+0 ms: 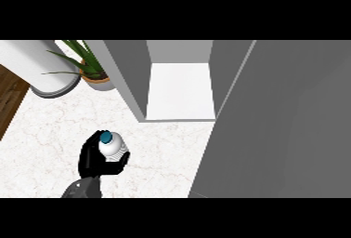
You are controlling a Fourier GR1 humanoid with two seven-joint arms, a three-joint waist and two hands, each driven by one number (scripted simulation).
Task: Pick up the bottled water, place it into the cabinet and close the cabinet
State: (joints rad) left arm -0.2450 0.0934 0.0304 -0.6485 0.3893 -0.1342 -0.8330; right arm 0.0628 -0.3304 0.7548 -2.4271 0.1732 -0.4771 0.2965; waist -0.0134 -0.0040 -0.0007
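Fingers of my left hand (93, 160) are curling round the bottled water (112, 145), which I am holding upright over the marble bench (41, 139), its teal cap (106, 137) facing up at me. My right hand is not showing anywhere in the head view, so I am saying nothing about it. Ahead and to the right, the cabinet (182, 90) is standing open, its white shelf (179, 93) bare, and its grey door (281, 125) is swinging out wide across the right side of the view. Behind the bottle, well apart, a potted plant (89, 69) and a white cylinder (41, 65) are sitting near the bench's far left corner.

I am judging the carry into the cabinet as the next stretch, and that is where I am expecting trouble. Reaching across with the left arm, I am risking clipping the cabinet's near side wall (130, 83) with the bottle or my knuckles, which could tip the bottle in my grasp. The ribbed bottle is looking smooth and round, so it might also slide if I am tilting it on entry. The open door is hiding much of the right side, too.
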